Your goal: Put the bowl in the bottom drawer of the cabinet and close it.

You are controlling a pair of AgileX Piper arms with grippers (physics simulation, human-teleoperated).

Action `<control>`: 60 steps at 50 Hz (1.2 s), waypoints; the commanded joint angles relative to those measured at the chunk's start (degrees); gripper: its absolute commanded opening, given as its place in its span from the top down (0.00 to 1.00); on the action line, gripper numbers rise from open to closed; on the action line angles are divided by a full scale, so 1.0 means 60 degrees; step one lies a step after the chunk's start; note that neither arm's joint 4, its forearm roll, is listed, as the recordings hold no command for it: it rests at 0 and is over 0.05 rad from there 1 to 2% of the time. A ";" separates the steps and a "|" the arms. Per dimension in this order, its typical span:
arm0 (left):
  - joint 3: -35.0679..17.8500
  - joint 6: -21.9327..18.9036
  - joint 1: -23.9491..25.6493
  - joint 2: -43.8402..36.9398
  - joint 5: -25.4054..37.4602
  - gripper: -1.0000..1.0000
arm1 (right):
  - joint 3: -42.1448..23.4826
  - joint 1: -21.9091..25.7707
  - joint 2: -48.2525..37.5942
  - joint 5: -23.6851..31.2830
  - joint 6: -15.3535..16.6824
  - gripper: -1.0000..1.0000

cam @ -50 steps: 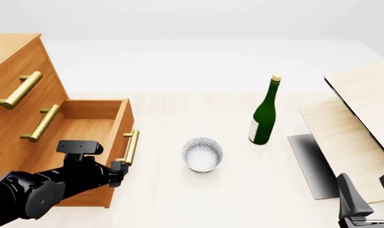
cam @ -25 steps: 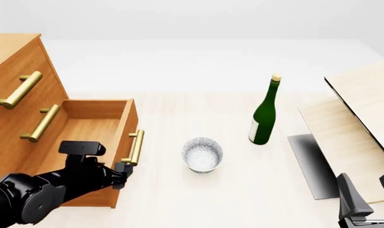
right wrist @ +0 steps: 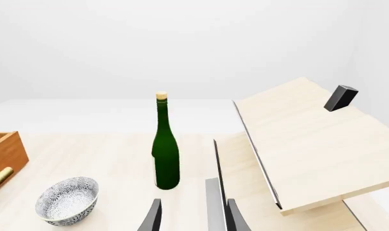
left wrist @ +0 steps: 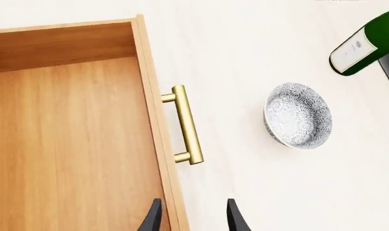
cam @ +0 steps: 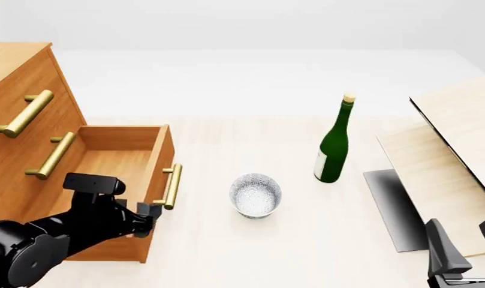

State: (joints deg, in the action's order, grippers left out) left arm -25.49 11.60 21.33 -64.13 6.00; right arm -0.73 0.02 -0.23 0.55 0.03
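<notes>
Your left gripper (cam: 146, 217) has pulled back a bit from 0.5 s ago & let go of the handle (cam: 172, 186). Its fingers are apart w/ nothing in them, either side of the front wall of the bottom drawer (cam: 114, 174). The drawer didn't move; it's open, nothing inside. The bowl (cam: 256, 195) sits on the table (cam: 306, 240), just beside the drawer, also holding nothing. Your right gripper (cam: 464, 247) is spread open, holding nothing.

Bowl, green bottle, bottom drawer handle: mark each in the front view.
bowl (cam: 256, 195), front view, speckled inside.
green bottle (cam: 333, 151), front view, mid body above the label.
bottom drawer handle (cam: 172, 186), front view, middle of the brass bar.
</notes>
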 commanded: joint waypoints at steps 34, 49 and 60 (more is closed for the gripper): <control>-0.0535 -0.0704 0.0256 0.2770 0.1581 0.00 | 0.0000 0.0000 0.0000 0.0000 0.0000 0.00; -0.0893 -0.0776 0.0335 0.3184 0.1970 0.00 | 0.0000 0.0000 0.0000 0.0000 0.0000 0.00; -0.1746 -0.0832 0.0596 0.3410 0.2622 0.00 | 0.0000 0.0000 0.0000 0.0000 0.0000 0.00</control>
State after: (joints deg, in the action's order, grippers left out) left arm -33.19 6.76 24.50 -43.37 20.19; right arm -0.73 0.02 -0.23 0.55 0.03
